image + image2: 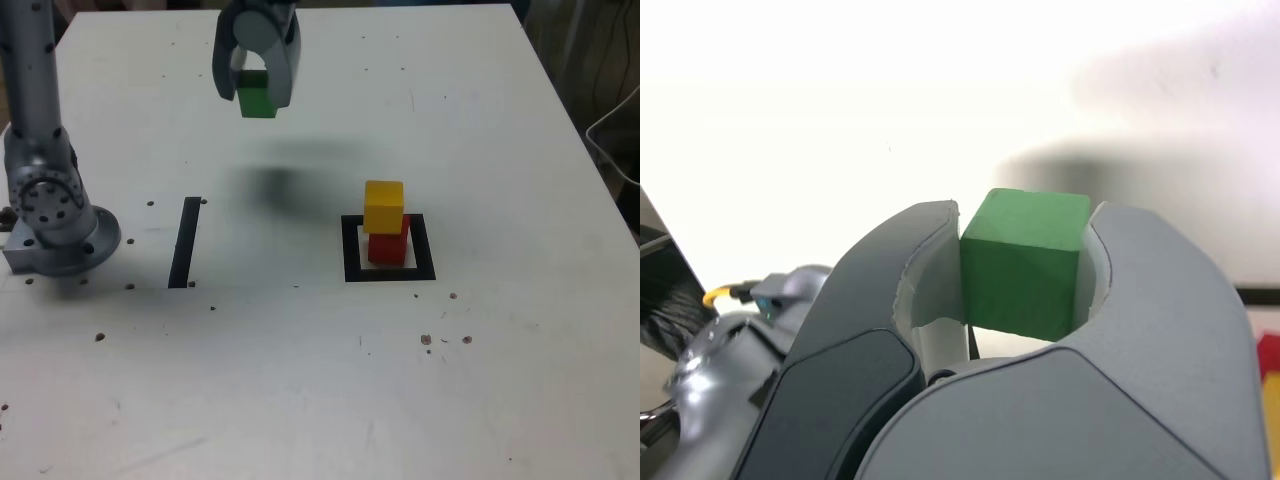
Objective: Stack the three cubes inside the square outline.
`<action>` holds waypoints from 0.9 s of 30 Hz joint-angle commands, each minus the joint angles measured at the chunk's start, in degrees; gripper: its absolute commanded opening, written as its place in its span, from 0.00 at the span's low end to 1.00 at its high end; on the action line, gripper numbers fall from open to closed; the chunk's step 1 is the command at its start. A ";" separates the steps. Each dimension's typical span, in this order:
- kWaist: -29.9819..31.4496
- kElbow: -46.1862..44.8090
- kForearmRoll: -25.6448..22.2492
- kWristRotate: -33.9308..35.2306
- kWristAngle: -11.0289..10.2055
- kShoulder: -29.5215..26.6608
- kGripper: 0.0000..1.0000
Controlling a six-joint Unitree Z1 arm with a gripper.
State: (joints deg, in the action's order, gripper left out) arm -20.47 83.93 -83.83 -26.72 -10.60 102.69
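Green cube (1025,262) being pinched between the jaws of the pincer (258,92), being held clear above the bench (500,380), yellow cube (384,206) being carried on red cube (389,245) inside the square outline (352,250), well apart from the pincer, below it toward the exterior view's right.

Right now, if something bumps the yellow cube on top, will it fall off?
Probably. The yellow cube sits a bit askew on the red cube, with nothing but that small top holding it. It looks solid and flat-sided, so it would likely slide or tip rather than roll, perhaps outside the square outline.

Bare table (300,380) around yellow-on-red stack (386,225).
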 commanded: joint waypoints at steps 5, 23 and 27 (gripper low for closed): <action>5.04 3.28 -1.90 3.62 2.65 -0.49 0.13; 14.33 13.85 -4.19 12.13 8.20 7.10 0.13; 15.65 15.18 -5.29 13.55 8.86 7.12 0.13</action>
State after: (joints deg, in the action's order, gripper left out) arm -5.21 98.69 -88.38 -13.47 -1.91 109.69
